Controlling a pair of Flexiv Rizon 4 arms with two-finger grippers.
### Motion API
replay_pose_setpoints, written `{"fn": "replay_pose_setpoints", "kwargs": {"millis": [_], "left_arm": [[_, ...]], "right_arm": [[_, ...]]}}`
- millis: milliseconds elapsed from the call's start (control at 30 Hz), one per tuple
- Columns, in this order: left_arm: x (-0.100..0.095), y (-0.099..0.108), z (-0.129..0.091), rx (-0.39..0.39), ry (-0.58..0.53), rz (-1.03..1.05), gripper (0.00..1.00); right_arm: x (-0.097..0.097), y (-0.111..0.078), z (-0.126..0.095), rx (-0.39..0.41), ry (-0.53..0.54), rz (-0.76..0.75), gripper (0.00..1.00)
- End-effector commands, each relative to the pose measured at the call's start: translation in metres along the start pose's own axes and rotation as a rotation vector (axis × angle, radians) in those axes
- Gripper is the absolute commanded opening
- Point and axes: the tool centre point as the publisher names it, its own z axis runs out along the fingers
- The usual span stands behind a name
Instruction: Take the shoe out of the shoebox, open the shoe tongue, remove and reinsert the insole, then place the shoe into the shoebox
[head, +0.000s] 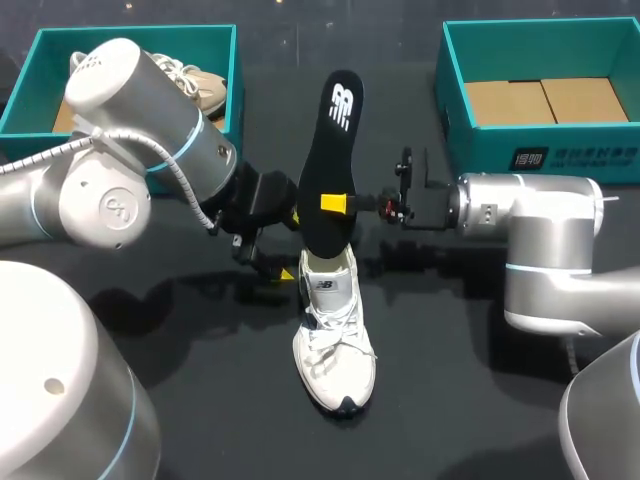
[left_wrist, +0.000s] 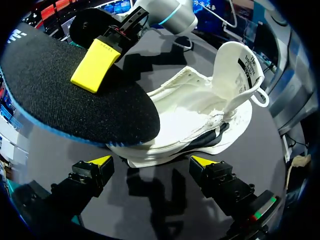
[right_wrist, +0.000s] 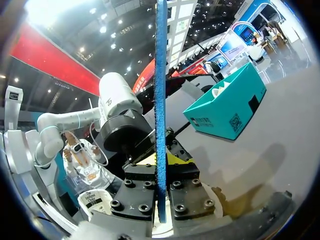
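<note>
Insole (head: 338, 150), black, stands on end at frame centre in the head view, its lower end at the collar of the white sneaker (head: 335, 345), which lies on the worktop (head: 480, 390). Fingers of the right gripper (head: 338, 204) are closed across the insole at the forefoot, one on each face. Fingers of the left gripper (left_wrist: 152, 161) are spread wide, holding nothing, beside the sneaker's heel end. Assessment: the insole is light, thin and flexible, and likely to buckle if pushed from far back; a hold near its toe end is advised, with the soft sneaker steadied at the heel

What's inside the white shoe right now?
Bare white lining shows in the shoe. The black insole, in the right hand, covers part of the opening; the toe end is hidden.
</note>
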Motion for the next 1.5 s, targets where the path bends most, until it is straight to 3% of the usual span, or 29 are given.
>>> {"fn": "replay_pose_setpoints", "kwargs": {"millis": [33, 933, 1500], "left_arm": [[0.0, 0.0, 0.0, -0.001, 0.001, 0.001, 1.0], [0.0, 0.0, 0.0, -0.001, 0.001, 0.001, 1.0], [0.0, 0.0, 0.0, -0.001, 0.001, 0.001, 1.0]], "right_arm": [[-0.003, -0.003, 0.003, 0.018, 0.016, -0.021, 0.0], [0.0, -0.028, 0.002, 0.095, 0.103, -0.122, 0.0], [0.009, -0.055, -0.004, 0.12, 0.025, -0.072, 0.0]]}}
